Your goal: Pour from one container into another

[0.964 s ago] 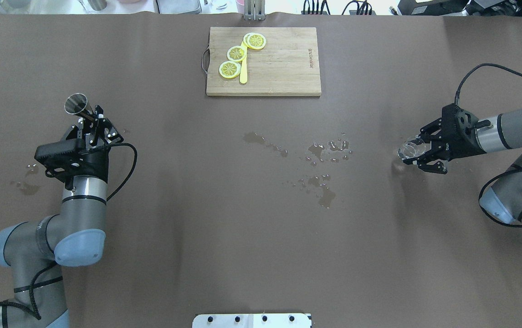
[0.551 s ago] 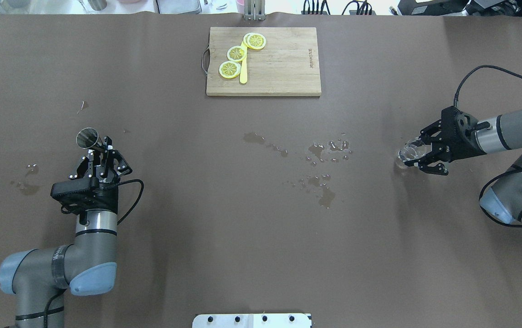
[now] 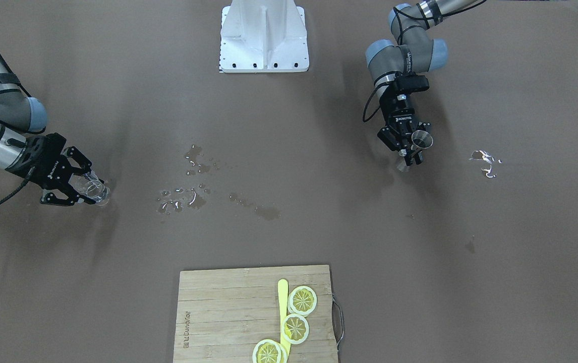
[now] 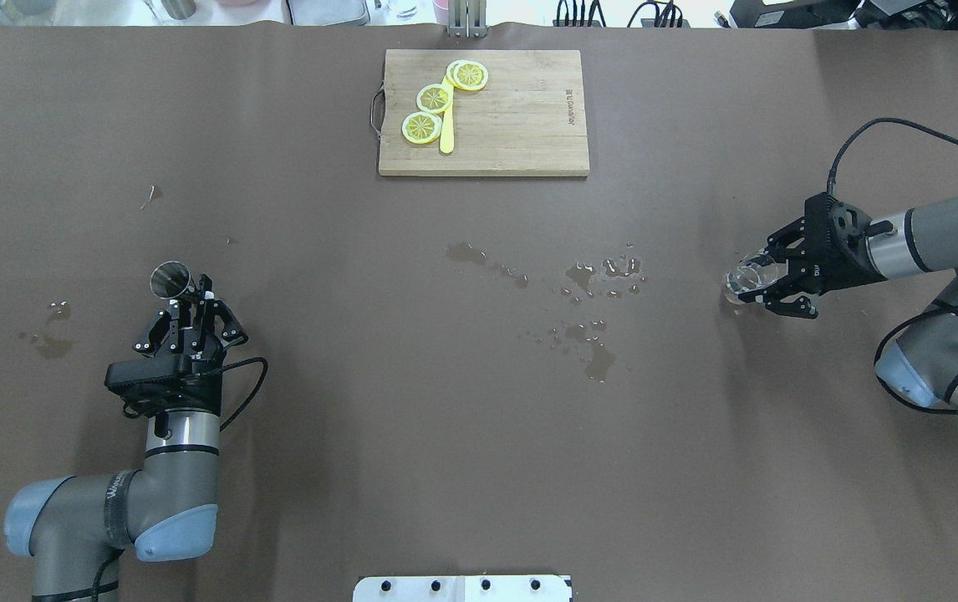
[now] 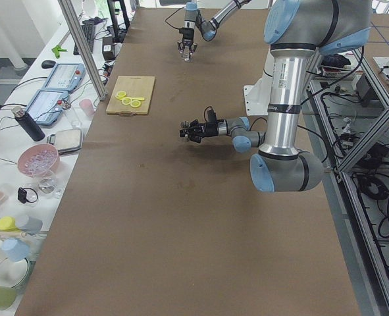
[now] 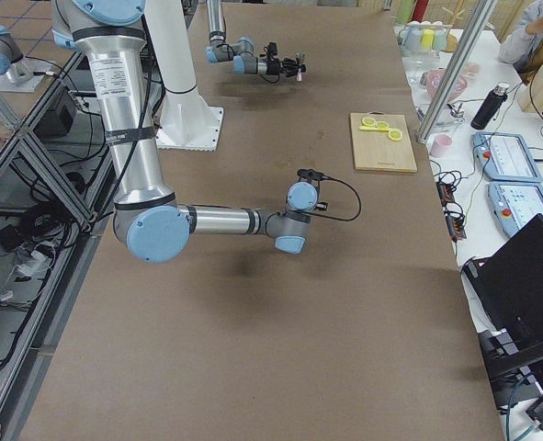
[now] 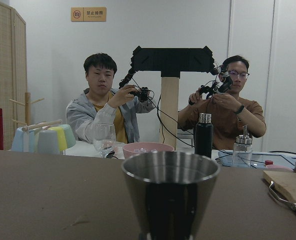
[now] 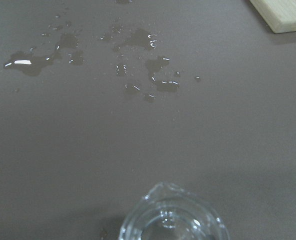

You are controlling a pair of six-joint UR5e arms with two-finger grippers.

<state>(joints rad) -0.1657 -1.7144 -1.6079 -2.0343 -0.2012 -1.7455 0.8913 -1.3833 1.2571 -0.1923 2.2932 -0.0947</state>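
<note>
A small steel cup point(image 4: 171, 280) is held upright above the table in my left gripper point(image 4: 192, 299), which is shut on it. The cup fills the lower middle of the left wrist view point(image 7: 170, 195) and appears right of centre in the front view point(image 3: 421, 139). A clear glass point(image 4: 745, 283) sits at the table's right side with my right gripper point(image 4: 767, 284) shut on it from the side. Its rim shows at the bottom of the right wrist view point(image 8: 173, 217). In the front view the glass point(image 3: 95, 190) and right gripper point(image 3: 83, 185) are at the left.
Water puddles point(image 4: 592, 288) lie across the middle of the table, with smaller ones near the left edge point(image 4: 48, 334). A wooden cutting board point(image 4: 521, 117) holding lemon slices point(image 4: 435, 99) and a yellow knife stands at the far centre. The white robot base point(image 3: 264, 38) is opposite.
My left arm has drawn back towards the robot and slightly to the right, carrying the steel cup. The right gripper with the glass has stayed in place.
</note>
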